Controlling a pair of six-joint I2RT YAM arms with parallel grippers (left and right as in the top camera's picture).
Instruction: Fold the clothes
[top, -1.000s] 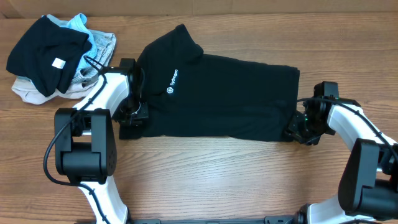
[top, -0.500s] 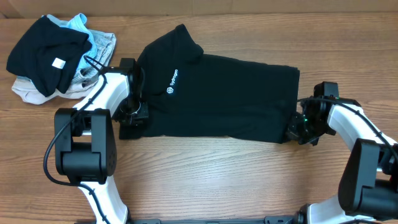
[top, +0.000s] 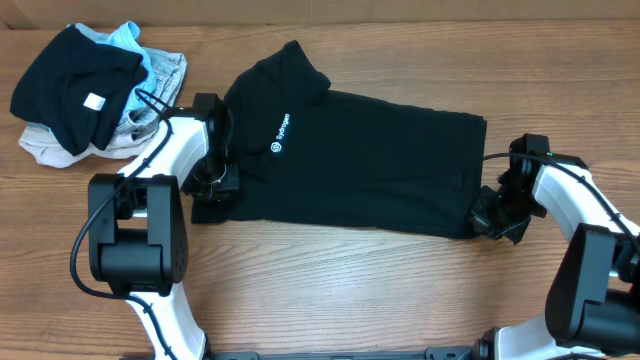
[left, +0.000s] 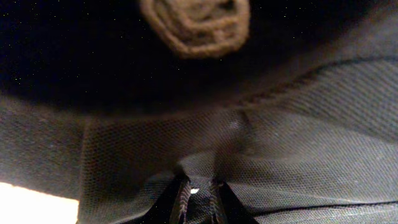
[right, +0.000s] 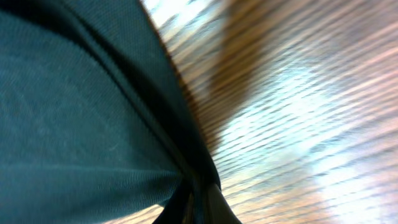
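We judged the folding partway done. The black polo shirt (top: 370, 170) lay across the middle of the counter (top: 350, 300), collar toward the far left and logo up. Its body was a long narrow band, seemingly folded lengthwise already, and the crosswise folds were not yet made. The left end effector (top: 212, 186) was part open at the shirt's near left edge. The right end effector (top: 492, 216) was clamped tight on the near hem corner. We counted one polo shirt, two end effectors, and one heap of other garments (top: 75, 85) at the counter's far left corner.
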